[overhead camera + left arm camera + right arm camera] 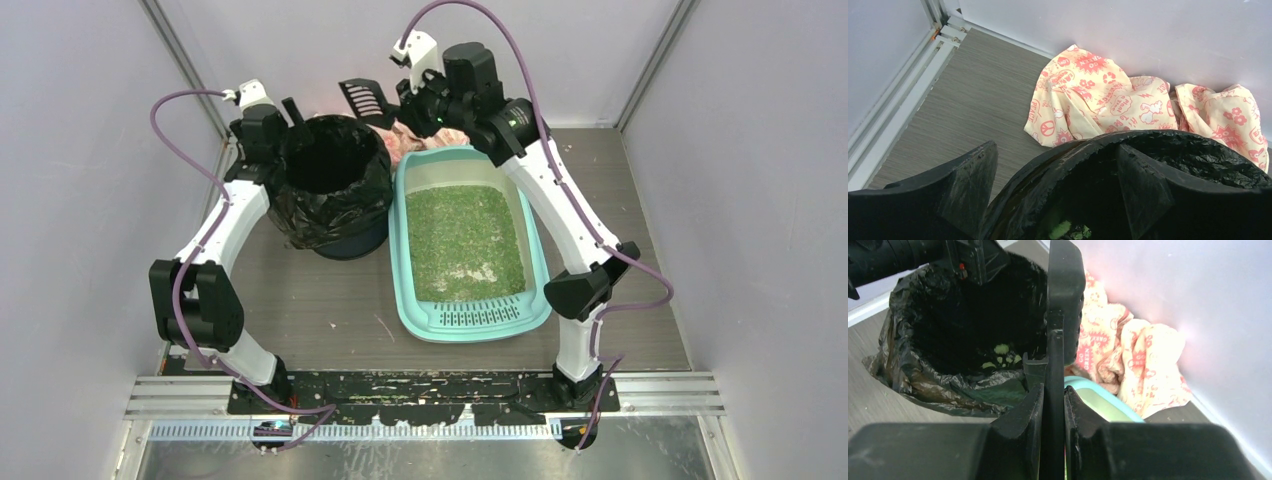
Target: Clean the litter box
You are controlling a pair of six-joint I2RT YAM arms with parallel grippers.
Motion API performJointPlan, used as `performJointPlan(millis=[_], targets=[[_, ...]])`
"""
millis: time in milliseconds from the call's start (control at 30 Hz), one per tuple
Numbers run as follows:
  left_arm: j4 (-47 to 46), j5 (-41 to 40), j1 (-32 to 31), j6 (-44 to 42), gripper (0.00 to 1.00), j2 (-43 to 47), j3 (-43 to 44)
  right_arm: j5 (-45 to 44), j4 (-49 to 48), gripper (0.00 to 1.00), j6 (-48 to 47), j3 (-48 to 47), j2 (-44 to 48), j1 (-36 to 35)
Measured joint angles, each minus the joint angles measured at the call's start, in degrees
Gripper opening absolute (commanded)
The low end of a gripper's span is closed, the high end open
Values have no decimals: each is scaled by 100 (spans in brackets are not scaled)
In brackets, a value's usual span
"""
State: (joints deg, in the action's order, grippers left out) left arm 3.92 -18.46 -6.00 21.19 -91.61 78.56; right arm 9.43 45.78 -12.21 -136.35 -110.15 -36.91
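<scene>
Top external cam: litter box [402, 262] sits center-right on the table [330, 320], long axis running near-far, slotted lip at the near end, green litter [460, 235] over its floor w/ a pale bare patch toward that lip. Up beyond the box's far end, the right gripper [408, 100] is clamped on the handle of a black slotted scoop [362, 98], which pokes out leftward by the far rim of the black-lined bin [330, 235]. So from the scoop the litter lies toward the near edge and down, slightly right. My read: the next dip means bringing the scoop over the far end, then working along the long axis. Right wrist cam shows the scoop edge-on, a teal corner of the box just below/right of the fingers, and a few green bits inside the bin. Right arm is clearly nearer the box. The left gripper [262, 128] is at the bin's far-left rim, w/ the bin between it and the box. Left wrist cam: its fingers are spread, straddling the bin's rim, one outside, one inside, not pinching. A printed cloth [1098, 100] lies bunched just beyond box & bin.
</scene>
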Motion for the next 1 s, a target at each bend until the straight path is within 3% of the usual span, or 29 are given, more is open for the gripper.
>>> performJointPlan(millis=[233, 367, 433, 567, 667, 900, 933, 967, 1000], targets=[[28, 2, 0, 116, 87, 0, 0, 4, -160, 1, 9, -11, 103, 0], [35, 2, 2, 190, 88, 0, -9, 120, -522, 1, 479, 468, 358, 142], [66, 13, 2, 238, 89, 0, -11, 282, -887, 1, 964, 968, 645, 391], [120, 105, 2, 387, 90, 2, -11, 723, -1893, 1, 2149, 2542, 1523, 1574], [136, 157, 2, 415, 90, 2, -2, 586, -2039, 1, 2444, 3307, 1934, 2319], [216, 245, 2, 540, 93, 59, -4, 575, -1628, 1, 2341, 4607, 2332, 2201], [221, 264, 2, 564, 93, 81, -20, 640, -1585, 8, 2376, 4811, 2334, 2162], [221, 273, 2, 581, 93, 103, -42, 682, -1558, 31, 2415, 4953, 2334, 2146], [225, 293, 2, 592, 93, 131, -72, 702, -1515, 63, 2446, 5095, 2334, 2142]])
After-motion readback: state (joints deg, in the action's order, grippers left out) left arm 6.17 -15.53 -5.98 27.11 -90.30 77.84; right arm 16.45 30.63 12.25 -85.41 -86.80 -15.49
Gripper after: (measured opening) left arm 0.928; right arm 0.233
